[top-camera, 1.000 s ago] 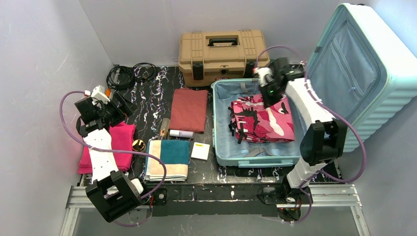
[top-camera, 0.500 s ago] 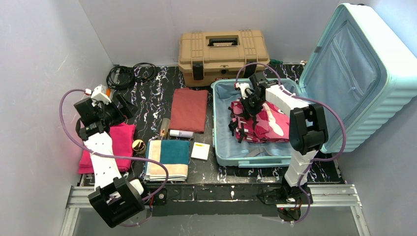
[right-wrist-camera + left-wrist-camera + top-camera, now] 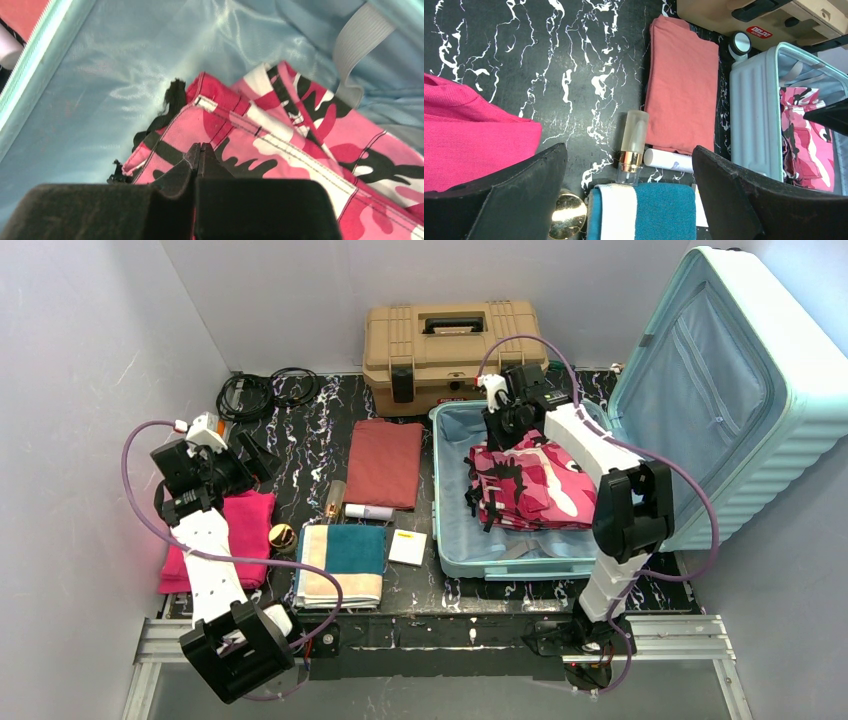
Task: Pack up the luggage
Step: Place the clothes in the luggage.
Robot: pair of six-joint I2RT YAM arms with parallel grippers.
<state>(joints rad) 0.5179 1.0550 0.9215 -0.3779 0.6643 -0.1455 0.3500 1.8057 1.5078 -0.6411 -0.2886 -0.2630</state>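
The luggage [image 3: 437, 502] lies open on the right of the table, its pale mint lid [image 3: 720, 370] standing up, with light blue lining [image 3: 100, 75] and a grey strap [image 3: 355, 45]. A folded pink camouflage garment [image 3: 545, 490] lies inside it. My right gripper [image 3: 498, 432] hangs over the garment's rear left corner [image 3: 310, 125], and its jaws [image 3: 200, 147] are shut with nothing between them. Over the left of the table, beside a magenta cloth [image 3: 225, 530], my left gripper [image 3: 258, 453] stands wide open and empty [image 3: 629, 150].
Between the grippers lie a salmon folded cloth [image 3: 385, 462], a perfume bottle [image 3: 633, 140], a white tube [image 3: 669, 160], a teal and cream towel [image 3: 345, 562], a gold lid [image 3: 281, 535] and a white card [image 3: 407, 547]. A tan toolbox [image 3: 450, 345] and black cables [image 3: 260, 392] sit at the back.
My right arm swung left across the garment, from the case's right side to its rear left, and its jaws closed fully. The left arm barely moved.
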